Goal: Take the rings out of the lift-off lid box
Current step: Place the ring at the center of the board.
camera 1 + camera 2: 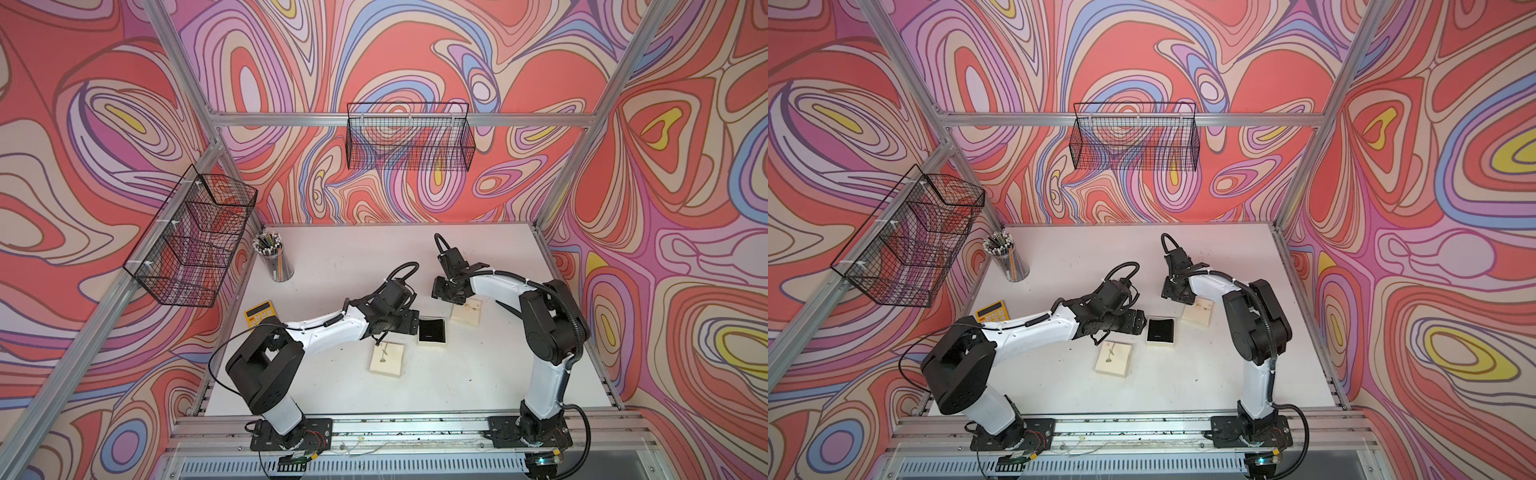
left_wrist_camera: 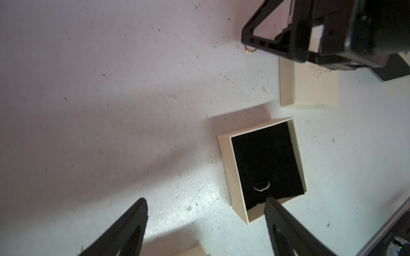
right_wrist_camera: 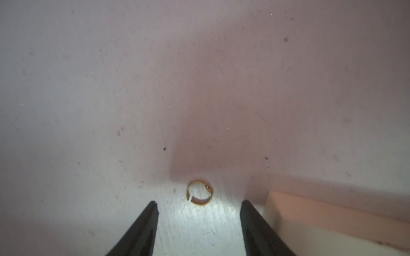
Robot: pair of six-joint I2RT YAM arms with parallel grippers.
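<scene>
1. Left wrist view.
   - The left gripper point(image 2: 205, 205) has its jaws spread wide with nothing between them, over the scuffed white tabletop point(image 2: 111, 110).
   - One fingertip point(image 2: 269, 205) overlaps a corner of the open cream cardboard box with black velvet lining point(image 2: 226, 155). Contact cannot be determined.
   - A beaded silvery ring point(image 2: 261, 186) sits half sunk in the lining's slot, inside the box.
   - A split yellowish ring point(image 2: 250, 50) lies on the table well apart from the box, partly hidden by a finger of the other arm and near a cream square printed piece point(image 2: 310, 88).

2. Right wrist view.
   - The right gripper point(image 3: 198, 207) has its jaws parted and grips nothing.
   - The split yellowish ring point(image 3: 199, 192) lies flat on the table just ahead of the tips and touches neither.
   - The cream square printed piece point(image 3: 321, 221) lies beside one finger.

3. Both top views.
   - The open box point(image 1: 432, 331) point(image 1: 1160, 331) stands near the table's centre, with the left gripper just beside it.
   - The right gripper points down at the table behind the box, next to the cream square printed piece point(image 1: 466, 311).
   - A second cream printed piece point(image 1: 387, 359) lies in front of the left gripper.
   - Both rings are too small to make out here.
</scene>
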